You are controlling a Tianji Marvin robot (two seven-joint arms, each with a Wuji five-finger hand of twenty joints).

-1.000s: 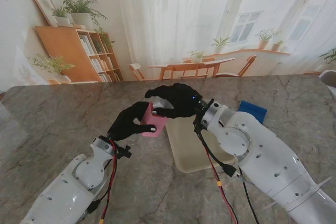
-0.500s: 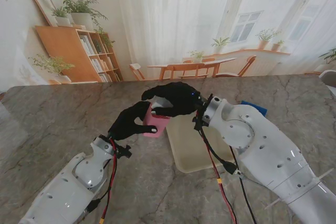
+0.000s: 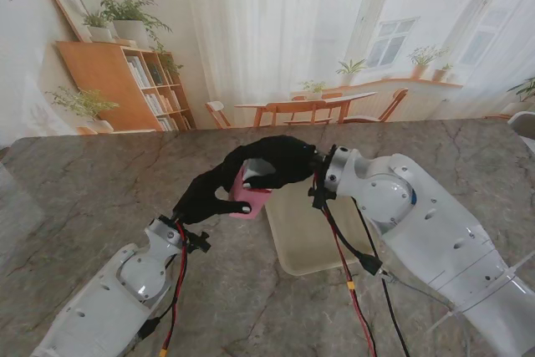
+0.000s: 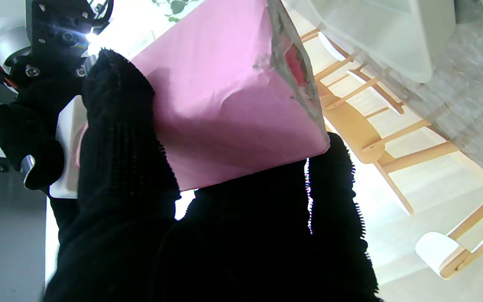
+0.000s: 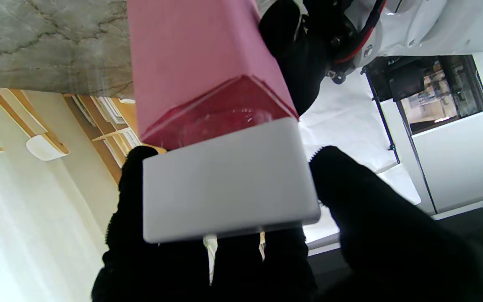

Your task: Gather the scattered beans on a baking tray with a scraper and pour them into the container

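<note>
Over the veined marble table (image 3: 100,181), both black-gloved hands' fingers (image 3: 219,180) clasp a boxy pink container (image 3: 248,196) beside a smooth cream tray (image 3: 309,240).

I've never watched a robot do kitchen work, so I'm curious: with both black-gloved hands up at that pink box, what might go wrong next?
1. The left hand holds the pink container off the table; a slipping grip could drop it.
2. The right hand has its fingers around the container's white end; a push could shift it in the left hand's grip.
3. The container hangs beside the tray, not over it; anything missing it may land on the table.
</note>
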